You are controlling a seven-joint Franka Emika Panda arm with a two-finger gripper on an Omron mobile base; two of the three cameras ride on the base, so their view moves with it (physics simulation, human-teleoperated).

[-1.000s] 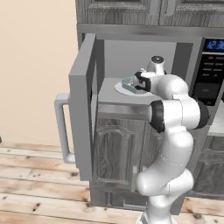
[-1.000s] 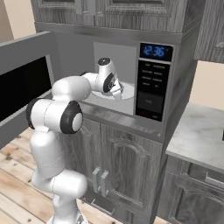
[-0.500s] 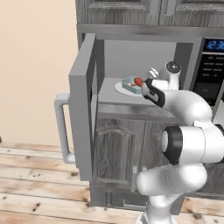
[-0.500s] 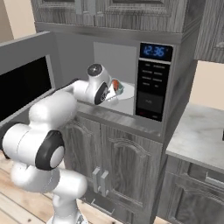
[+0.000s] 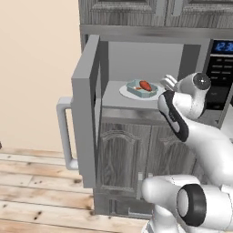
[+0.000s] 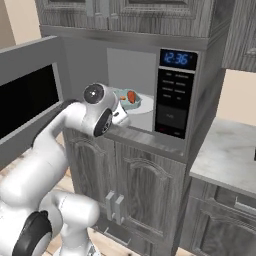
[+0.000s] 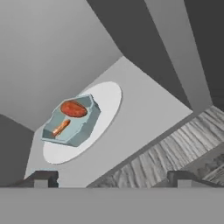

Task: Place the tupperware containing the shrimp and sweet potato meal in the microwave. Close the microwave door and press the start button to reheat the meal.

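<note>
- The microwave door (image 5: pixel 86 104) is standing wide open at the far left, hinged on its left edge, with its pale vertical bar handle (image 5: pixel 65 132) jutting toward the room. It looks like a stiff, broad panel that will likely swing easily; pushing on the outer face near the free edge or the handle seems the best place to bear on it.
- Inside the microwave (image 6: pixel 150 75), the tupperware (image 5: pixel 142 88) is sitting on the round white turntable (image 5: pixel 127 93), roughly at its middle and apart from the cavity walls.
- The tub is looking light, thin-walled and probably a little slick and flexible; its rim at a long side would be the place to pinch if it needed shifting, though it appears well seated.
- The shrimp and sweet potato meal (image 7: pixel 70 114) is lying loose in the tub, an orange-red chunk and a paler strip, so a tilt would probably slide it.
- The gripper (image 7: pixel 111 177) is hovering at the cavity mouth, apart from the tub, jaws spread wide and holding nothing.
- At the right, the black control panel (image 6: pixel 173 98) is showing a lit blue display (image 6: pixel 176 59); its start button probably needs only a light, square press.
</note>
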